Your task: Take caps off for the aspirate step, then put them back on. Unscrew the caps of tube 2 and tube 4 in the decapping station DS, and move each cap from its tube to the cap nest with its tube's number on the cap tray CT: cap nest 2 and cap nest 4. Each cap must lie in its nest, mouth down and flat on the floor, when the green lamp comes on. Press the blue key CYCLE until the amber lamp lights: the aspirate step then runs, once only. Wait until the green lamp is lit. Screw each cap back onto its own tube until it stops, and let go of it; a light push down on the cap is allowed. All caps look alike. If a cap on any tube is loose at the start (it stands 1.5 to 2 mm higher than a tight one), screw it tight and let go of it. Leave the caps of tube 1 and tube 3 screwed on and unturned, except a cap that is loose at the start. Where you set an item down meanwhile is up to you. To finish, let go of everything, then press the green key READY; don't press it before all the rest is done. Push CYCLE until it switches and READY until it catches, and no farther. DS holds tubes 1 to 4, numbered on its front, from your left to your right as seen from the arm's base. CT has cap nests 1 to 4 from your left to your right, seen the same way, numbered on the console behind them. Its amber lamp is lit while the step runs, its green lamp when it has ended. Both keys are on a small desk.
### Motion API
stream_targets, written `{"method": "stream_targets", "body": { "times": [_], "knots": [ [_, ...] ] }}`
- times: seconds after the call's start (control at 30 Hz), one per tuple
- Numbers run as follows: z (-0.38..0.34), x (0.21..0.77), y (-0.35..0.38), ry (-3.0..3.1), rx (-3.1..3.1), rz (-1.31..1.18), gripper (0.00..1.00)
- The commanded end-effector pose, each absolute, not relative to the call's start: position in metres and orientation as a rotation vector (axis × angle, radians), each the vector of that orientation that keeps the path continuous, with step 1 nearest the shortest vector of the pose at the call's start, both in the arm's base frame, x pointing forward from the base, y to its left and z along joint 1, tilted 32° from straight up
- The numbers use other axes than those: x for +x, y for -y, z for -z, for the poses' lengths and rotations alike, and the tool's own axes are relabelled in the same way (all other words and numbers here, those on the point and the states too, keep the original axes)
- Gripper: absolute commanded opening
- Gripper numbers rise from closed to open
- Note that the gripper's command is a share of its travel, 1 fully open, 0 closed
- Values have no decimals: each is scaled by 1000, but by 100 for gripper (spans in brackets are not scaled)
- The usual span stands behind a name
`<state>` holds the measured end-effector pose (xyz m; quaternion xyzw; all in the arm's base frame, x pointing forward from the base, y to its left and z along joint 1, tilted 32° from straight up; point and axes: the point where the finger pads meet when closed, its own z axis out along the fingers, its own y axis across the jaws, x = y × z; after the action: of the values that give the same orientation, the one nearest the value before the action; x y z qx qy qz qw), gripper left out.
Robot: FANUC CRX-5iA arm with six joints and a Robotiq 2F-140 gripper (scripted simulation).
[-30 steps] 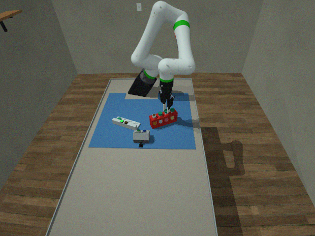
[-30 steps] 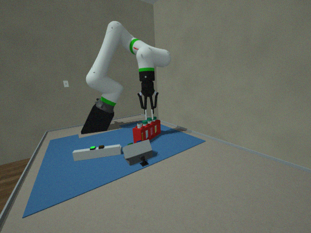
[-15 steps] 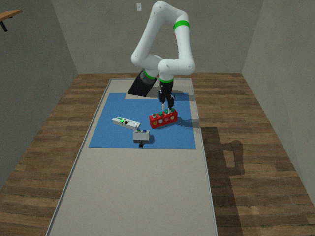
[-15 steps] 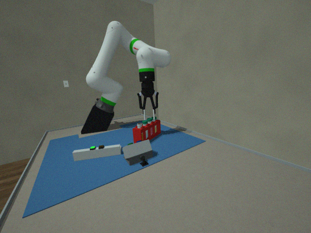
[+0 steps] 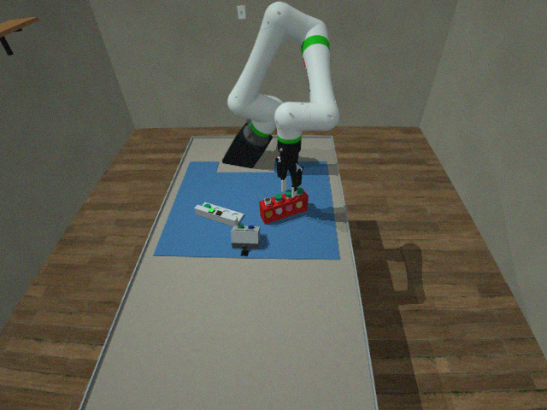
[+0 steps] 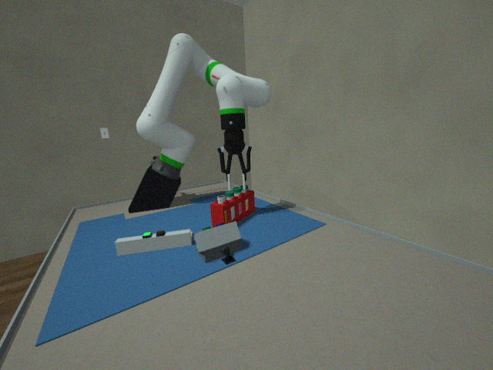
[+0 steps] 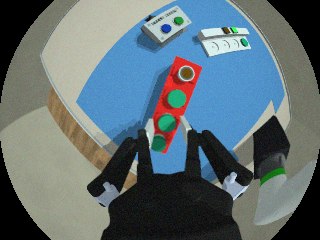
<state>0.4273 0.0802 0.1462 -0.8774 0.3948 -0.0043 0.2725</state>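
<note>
The red decapping station (image 5: pixel 283 207) stands on the blue mat and also shows in the wrist view (image 7: pixel 174 103). Three of its tubes carry green caps; the fourth tube (image 5: pixel 267 201), at the left end in the top view, is uncapped (image 7: pixel 187 74). My gripper (image 5: pixel 287 190) points straight down with a finger on either side of the middle of the three caps (image 7: pixel 167 122), slightly apart from it, so it is open. The white cap tray (image 5: pixel 219 213) holds one green cap (image 7: pixel 244 42) in an end nest. Its green lamp (image 6: pixel 146 234) is lit.
The small grey key desk (image 5: pixel 244 235) with a blue key (image 7: pixel 166 28) and a green key (image 7: pixel 178 20) stands near the tray, in front of the station. The arm's black base (image 5: pixel 246 149) is behind the mat. The table edge runs close to the station's right.
</note>
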Motion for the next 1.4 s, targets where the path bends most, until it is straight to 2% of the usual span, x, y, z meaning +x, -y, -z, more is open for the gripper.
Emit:
{"method": "stream_targets", "body": {
  "times": [0.0,0.7,0.73,1.2,1.37],
  "knots": [
    [-146,427,-80,-1063,-2361,12,35],
    [-140,429,-84,-1139,-2325,-12,35],
    [-140,429,-84,-1139,-2325,-12,0],
    [-140,429,-84,-1139,-2325,-12,0],
    [-140,429,-84,-1330,-2224,-73,0]
  ]
}}
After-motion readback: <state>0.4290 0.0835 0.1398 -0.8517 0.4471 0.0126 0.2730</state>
